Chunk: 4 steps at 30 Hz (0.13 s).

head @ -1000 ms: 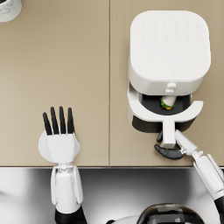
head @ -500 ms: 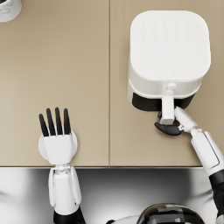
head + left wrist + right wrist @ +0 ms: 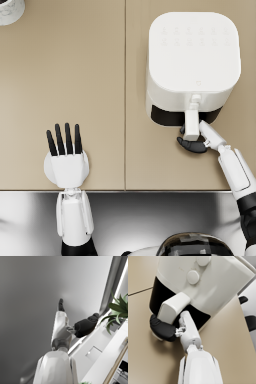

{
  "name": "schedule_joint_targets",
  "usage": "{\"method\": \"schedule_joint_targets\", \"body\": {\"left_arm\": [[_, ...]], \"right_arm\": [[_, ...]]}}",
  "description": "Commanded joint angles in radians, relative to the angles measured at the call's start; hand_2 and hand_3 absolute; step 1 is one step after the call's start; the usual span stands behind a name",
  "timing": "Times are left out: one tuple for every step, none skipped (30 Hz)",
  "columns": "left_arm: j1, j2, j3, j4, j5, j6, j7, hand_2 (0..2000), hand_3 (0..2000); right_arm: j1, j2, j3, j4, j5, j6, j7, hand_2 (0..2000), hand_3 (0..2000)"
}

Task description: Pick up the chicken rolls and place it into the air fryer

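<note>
Now right hand (image 3: 194,145) fingers (image 3: 159,327) wrap the air fryer (image 3: 192,62) handle (image 3: 191,122).

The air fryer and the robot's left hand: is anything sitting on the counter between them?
No. In the head view, only bare tan counter lies between the left hand and the air fryer.

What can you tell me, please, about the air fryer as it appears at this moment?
The air fryer is a white, glossy, plastic-looking box with rounded corners, standing upright on the beige counter at the robot's right front. A dark band runs around its lower front, where the drawer sits pushed in, its contents hidden. A white handle projects toward the robot, and the right hand grips its end. Faint markings dot the top; round buttons show in the right wrist view.
</note>
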Motion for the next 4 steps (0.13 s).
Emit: {"method": "schedule_joint_targets", "body": {"left_arm": [[0.0, 0.0, 0.0, 0.0, 0.0, 0.0, 0.0, 0, 0], [0.0, 0.0, 0.0, 0.0, 0.0, 0.0, 0.0, 0, 0], [0.0, 0.0, 0.0, 0.0, 0.0, 0.0, 0.0, 0, 0], [0.0, 0.0, 0.0, 0.0, 0.0, 0.0, 0.0, 0, 0]], "right_arm": [[0.0, 0.0, 0.0, 0.0, 0.0, -0.002, 0.001, 2000, 2000], [-0.001, 0.0, 0.0, 0.0, 0.0, -0.002, 0.001, 2000, 2000], [0.0, 0.0, 0.0, 0.0, 0.0, 0.0, 0.0, 2000, 2000], [0.0, 0.0, 0.0, 0.0, 0.0, 0.0, 0.0, 2000, 2000]]}}
